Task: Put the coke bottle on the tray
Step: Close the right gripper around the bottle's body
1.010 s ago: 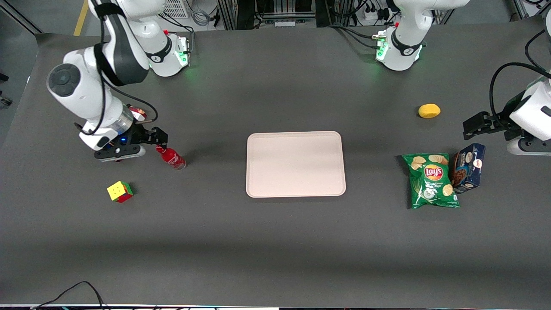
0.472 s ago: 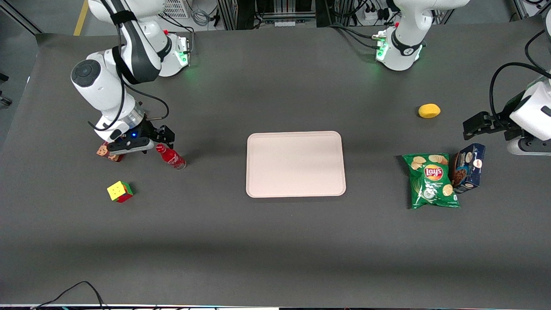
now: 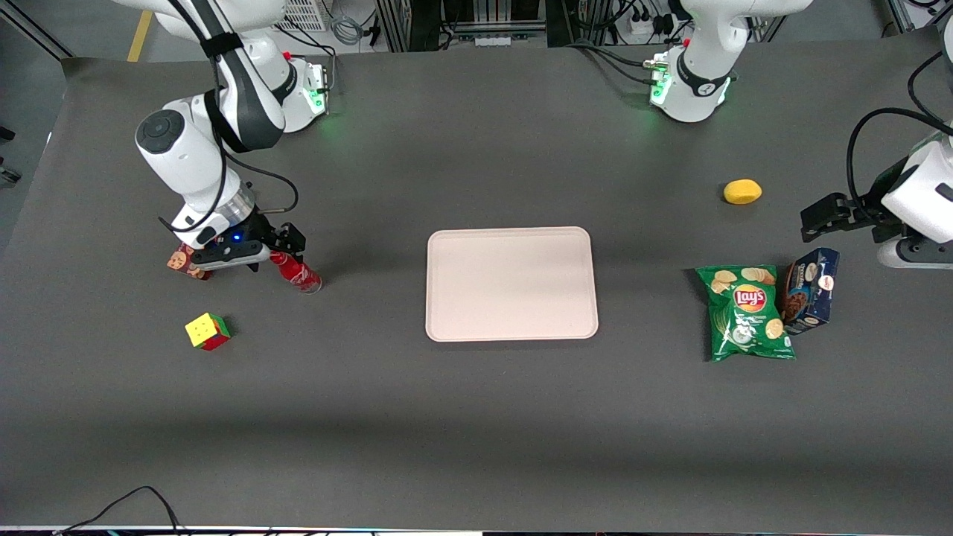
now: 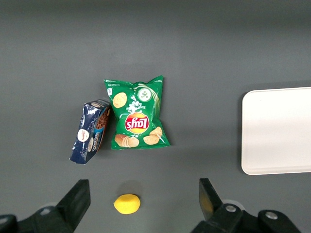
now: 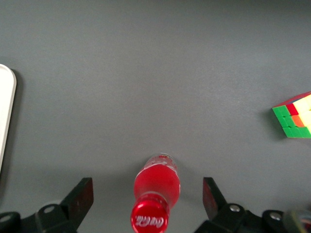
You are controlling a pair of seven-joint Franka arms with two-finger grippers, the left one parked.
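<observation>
Front view first: nearest the camera, a colourful puzzle cube [image 3: 208, 331] sits on the dark table [image 3: 476, 424] toward the working arm's end. A little farther from the camera, the coke bottle [image 3: 296, 272] stands on the table, well apart from the tray [image 3: 511, 284], which lies flat mid-table with nothing on it. The hand [image 3: 277, 251] hangs right over the bottle's top. Seen from the wrist camera, its two fingers [image 5: 80, 196] are spread wide with the red cap and neck of the coke bottle [image 5: 155, 194] between them; neither finger touches the bottle. Just beside the hand, partly hidden under the wrist, lies a red cookie box [image 3: 179, 262].

Toward the parked arm's end, a green bag of Lay's chips [image 3: 747, 313] lies flat, with a dark blue cookie box [image 3: 810, 290] touching its edge. Farther from the camera than both rests a small yellow lemon-like fruit [image 3: 742, 191].

From the wrist camera, the puzzle cube [image 5: 294, 116] and a sliver of the tray's rim [image 5: 7, 111] are visible on either side of the bottle.
</observation>
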